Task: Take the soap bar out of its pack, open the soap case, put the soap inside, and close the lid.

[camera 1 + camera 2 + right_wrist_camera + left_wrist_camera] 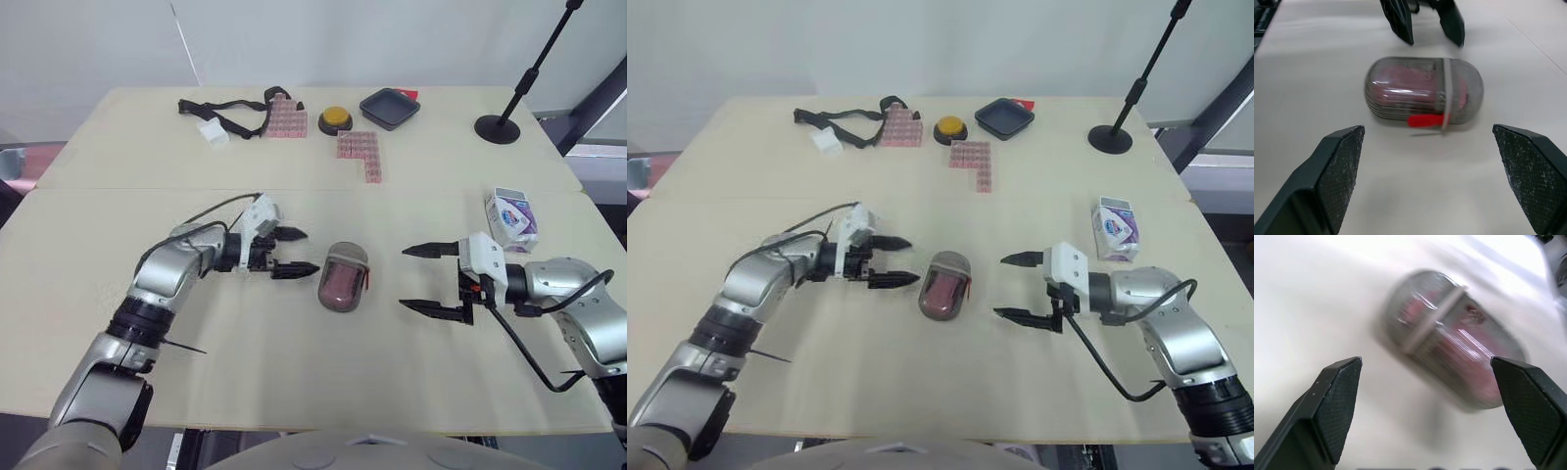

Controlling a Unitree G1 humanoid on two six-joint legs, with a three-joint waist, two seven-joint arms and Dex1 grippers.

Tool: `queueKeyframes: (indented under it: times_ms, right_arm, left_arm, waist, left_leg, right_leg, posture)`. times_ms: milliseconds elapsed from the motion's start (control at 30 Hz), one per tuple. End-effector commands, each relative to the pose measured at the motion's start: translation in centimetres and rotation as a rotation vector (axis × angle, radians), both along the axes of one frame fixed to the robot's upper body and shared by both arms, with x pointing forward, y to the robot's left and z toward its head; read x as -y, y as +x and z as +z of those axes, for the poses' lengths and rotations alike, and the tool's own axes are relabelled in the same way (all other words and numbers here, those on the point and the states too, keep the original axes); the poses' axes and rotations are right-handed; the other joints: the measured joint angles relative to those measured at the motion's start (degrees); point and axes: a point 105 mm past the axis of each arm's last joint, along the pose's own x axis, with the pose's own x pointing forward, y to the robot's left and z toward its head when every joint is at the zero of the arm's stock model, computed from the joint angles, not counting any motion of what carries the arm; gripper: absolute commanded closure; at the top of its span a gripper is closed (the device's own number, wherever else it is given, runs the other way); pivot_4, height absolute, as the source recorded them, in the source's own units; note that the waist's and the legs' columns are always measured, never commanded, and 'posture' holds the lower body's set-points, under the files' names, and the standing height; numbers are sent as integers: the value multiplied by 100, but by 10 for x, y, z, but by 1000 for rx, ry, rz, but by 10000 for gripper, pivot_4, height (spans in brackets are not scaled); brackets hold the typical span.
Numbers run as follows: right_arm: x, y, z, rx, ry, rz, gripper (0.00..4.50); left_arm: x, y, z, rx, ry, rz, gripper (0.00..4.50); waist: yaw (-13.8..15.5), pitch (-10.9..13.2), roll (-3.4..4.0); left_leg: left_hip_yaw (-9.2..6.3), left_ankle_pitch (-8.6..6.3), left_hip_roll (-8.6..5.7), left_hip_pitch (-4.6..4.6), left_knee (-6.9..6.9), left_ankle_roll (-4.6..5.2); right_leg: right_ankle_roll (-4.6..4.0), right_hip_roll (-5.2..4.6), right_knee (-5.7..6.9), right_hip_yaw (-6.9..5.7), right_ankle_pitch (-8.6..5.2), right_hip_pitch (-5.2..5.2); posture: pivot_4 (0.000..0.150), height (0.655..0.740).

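the pale bench [294, 392] carries the job at its middle, both arms reaching in from the sides. the left claw [310, 251] is released, fingers spread, just beside the soap case [342, 277]. the right claw [403, 279], spread too, sits a little further off. the case's long axis runs away from the robot, so each claw faces a long flank. the pink soap seems to be inside already, lid down. nothing lies between. the soap pack [510, 219] sits beyond the right arm, the pink blocks [360, 152] far back.
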Motion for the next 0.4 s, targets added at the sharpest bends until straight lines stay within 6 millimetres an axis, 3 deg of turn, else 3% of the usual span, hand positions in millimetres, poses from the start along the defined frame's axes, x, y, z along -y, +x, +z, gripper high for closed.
queueKeyframes:
  times_ms: [33,200,400]
  right_arm:
    - [7,8,9,65,34,-80,0]
    - [15,11,6,72,81,-163,0]
    - [26,12,4,45,126,-238,0]
  left_arm:
    - [-16,1,5,197,-1,68,293]
    - [-31,-4,-12,232,33,198,293]
    - [-39,-12,-15,210,35,261,293]
  waist:
    - [0,0,0]
    - [-10,0,0]
    - [-17,0,-1]
  left_leg:
    - [-1,0,0,0,-1,0]
    - [-3,0,2,11,-2,-1]
    - [-4,1,2,16,-2,-2]
  right_leg:
    - [0,0,2,-1,0,-1]
    - [0,-3,5,-7,0,-6]
    - [0,-6,-3,-7,0,-11]
  posture:
    - [1500,7400]
    - [1500,7400]
    - [1500,7400]
